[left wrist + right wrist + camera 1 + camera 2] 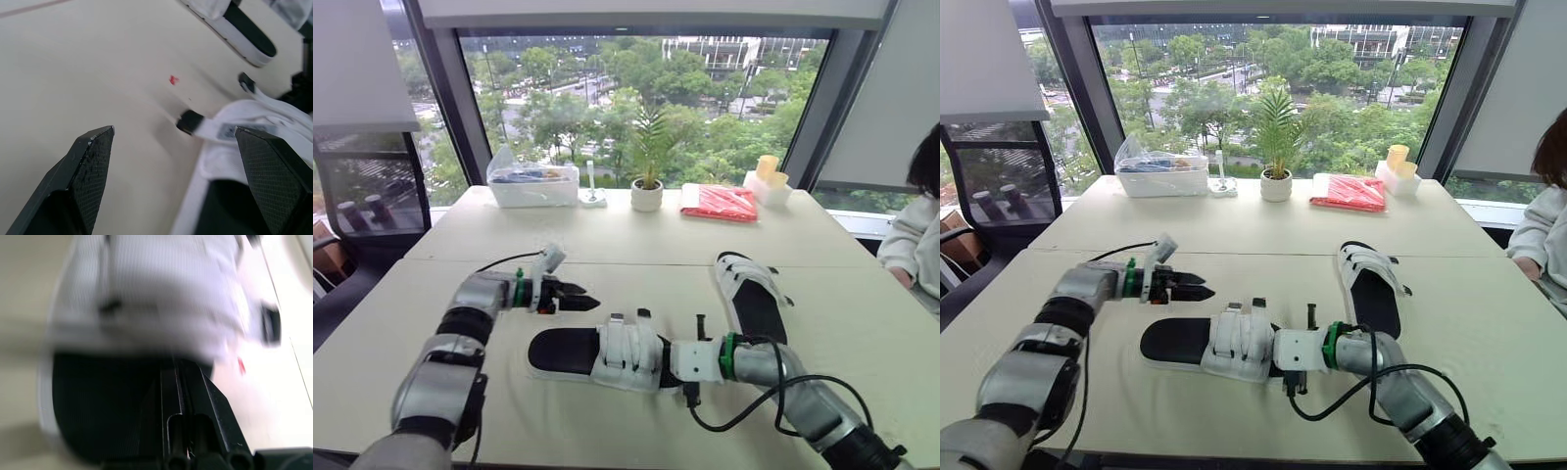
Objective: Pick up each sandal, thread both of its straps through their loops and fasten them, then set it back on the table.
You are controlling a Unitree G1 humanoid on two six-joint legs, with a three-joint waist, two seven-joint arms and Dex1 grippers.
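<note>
The right claw [658, 370] has its two black fingers [195, 396] pressed tight together. They lie flat on the black inside of the near white sandal. This sandal lies flat on the pale table [431, 323]. Its toe end is at the right claw and its white straps [628, 348] are just past the fingertips. One strap has a small label [227, 130], but the writing is too small to read.

The left claw [588, 297] is wide open and holds nothing. It is near the same sandal's straps, on their far side. A black strap tip [190, 121] sticks out above the table just ahead of it, and a tiny red speck [173, 79] is a bit further on.

Bare tabletop runs from the left claw out to the table's left edge.

The second white sandal [752, 299] lies flat beyond the right claw, well apart from the left claw.

Past both claws, a seam [607, 262] crosses the table. Far off by the window stand a clear plastic box [533, 181], a small potted plant [647, 191], a red packet [720, 203] and a white tub with yellow things [769, 181]. A person in a white sleeve [913, 240] sits far out on the right claw's side.
</note>
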